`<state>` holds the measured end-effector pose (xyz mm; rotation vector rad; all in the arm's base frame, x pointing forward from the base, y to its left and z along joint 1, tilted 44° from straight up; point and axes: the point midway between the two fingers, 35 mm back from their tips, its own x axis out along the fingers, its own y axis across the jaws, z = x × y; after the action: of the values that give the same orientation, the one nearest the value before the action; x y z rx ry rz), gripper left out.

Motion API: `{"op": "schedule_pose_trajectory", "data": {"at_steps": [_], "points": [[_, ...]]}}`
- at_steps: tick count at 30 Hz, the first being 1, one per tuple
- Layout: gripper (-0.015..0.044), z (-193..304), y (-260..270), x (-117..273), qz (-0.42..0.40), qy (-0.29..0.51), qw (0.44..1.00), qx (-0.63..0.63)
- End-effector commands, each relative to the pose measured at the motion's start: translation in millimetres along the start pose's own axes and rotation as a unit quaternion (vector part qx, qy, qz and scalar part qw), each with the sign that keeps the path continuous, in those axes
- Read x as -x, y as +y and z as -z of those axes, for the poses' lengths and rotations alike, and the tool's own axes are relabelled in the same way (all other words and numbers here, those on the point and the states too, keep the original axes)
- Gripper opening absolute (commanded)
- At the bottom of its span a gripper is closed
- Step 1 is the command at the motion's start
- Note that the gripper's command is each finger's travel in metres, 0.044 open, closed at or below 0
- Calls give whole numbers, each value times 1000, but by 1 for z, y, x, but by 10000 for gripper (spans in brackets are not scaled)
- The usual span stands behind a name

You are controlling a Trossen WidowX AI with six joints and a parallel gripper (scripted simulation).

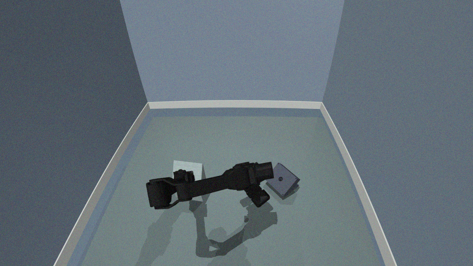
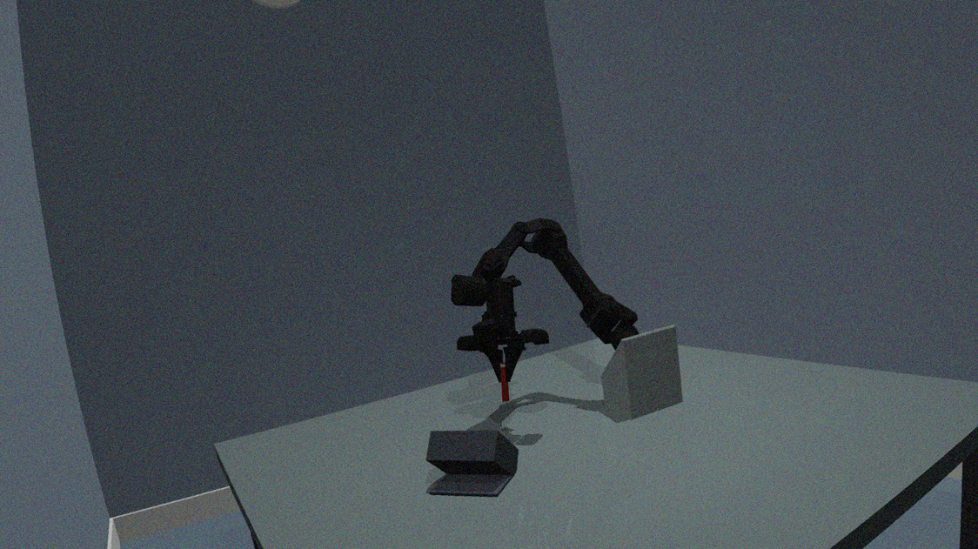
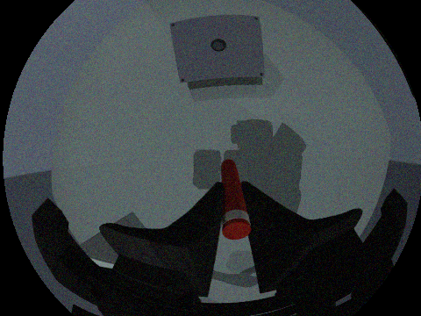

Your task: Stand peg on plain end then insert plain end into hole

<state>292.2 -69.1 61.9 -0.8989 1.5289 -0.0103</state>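
"Tool (image 1: pixel 259 197) (image 2: pixel 504 379) (image 3: pixel 231 188) closed on the red peg (image 2: pixel 505 390) (image 3: pixel 231 189), is it?"

"Yes, gripping it, with the white band (image 3: pixel 237 216) toward the top and the plain end pointing down. It looks about upright, well up off the worktop (image 1: pixel 231 139) (image 2: pixel 763 447) (image 3: pixel 132 132). From over here I can tell the bottom isn't touching."

"Standing it up, then, or already off to the hole (image 1: pixel 280 178) (image 3: pixel 218 45)?"

"I'd guess off to the hole, though one look can't rule out the standing part. The peg's well clear of that hole."

"So what's wanted next?"

"If I'm right, keep hold and carry it on to the panel. Afterwards comes tilting the peg to suit the sloped panel (image 1: pixel 284 186) (image 2: pixel 463 445) (image 3: pixel 197 61) and pushing straight in."
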Motion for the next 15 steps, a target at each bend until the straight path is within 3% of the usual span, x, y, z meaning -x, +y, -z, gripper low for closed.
{"op": "schedule_pose_trajectory", "data": {"at_steps": [1,15], "points": [[0,-8,2,-1,-2,-17,1000,14],[0,-38,3,-1,1,-79,995,64]]}}
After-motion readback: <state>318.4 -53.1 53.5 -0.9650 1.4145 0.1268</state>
